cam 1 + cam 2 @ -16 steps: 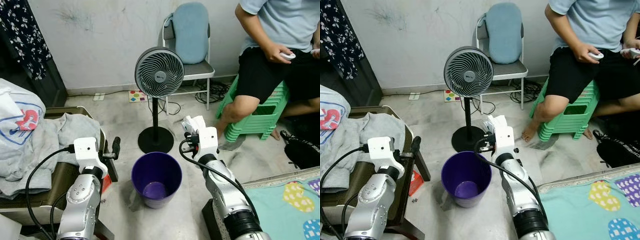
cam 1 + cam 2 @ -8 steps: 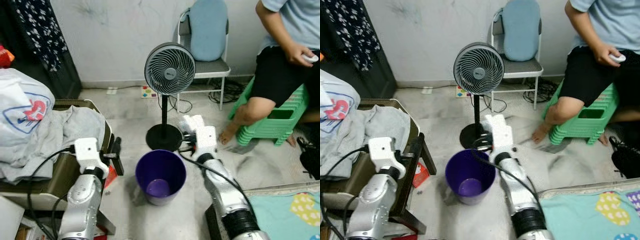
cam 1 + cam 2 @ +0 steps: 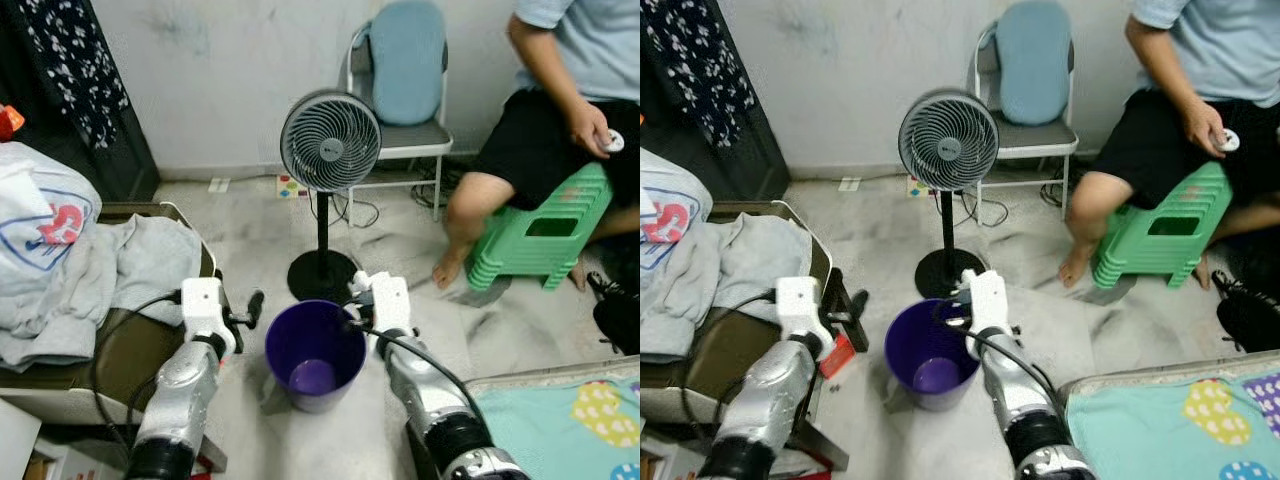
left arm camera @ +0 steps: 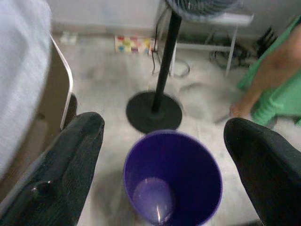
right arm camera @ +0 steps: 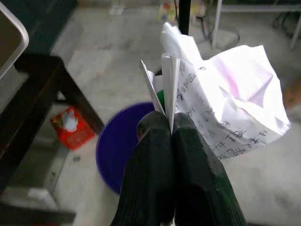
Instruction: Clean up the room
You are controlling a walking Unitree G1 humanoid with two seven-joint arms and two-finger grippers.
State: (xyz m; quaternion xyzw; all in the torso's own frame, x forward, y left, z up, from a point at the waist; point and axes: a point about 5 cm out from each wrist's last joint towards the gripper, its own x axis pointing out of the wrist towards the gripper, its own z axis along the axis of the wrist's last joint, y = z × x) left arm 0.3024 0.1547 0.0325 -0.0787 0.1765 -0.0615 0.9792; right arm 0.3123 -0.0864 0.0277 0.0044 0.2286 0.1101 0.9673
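Note:
A purple bin (image 3: 290,340) stands on the floor in front of me, with nothing visible in it but its purple bottom. My right gripper (image 5: 169,123) is shut on a crumpled white paper with writing (image 5: 225,108). It holds the paper (image 3: 361,286) at the bin's far right rim. My left gripper (image 3: 254,304) hovers just left of the bin, open with nothing between its fingers (image 4: 70,155). The left wrist view looks down into the bin (image 4: 207,160).
A standing fan (image 3: 330,140) has its black base (image 3: 322,275) right behind the bin. Behind it is a chair with a blue cushion (image 3: 405,70). A person sits on green stools (image 3: 530,235) at right. Grey clothing (image 3: 120,270) lies on a seat at left. A red packet (image 3: 837,355) is on the floor.
The camera has shifted. My right gripper has come down with the paper to the bin's rim. My left gripper has moved nearer the bin.

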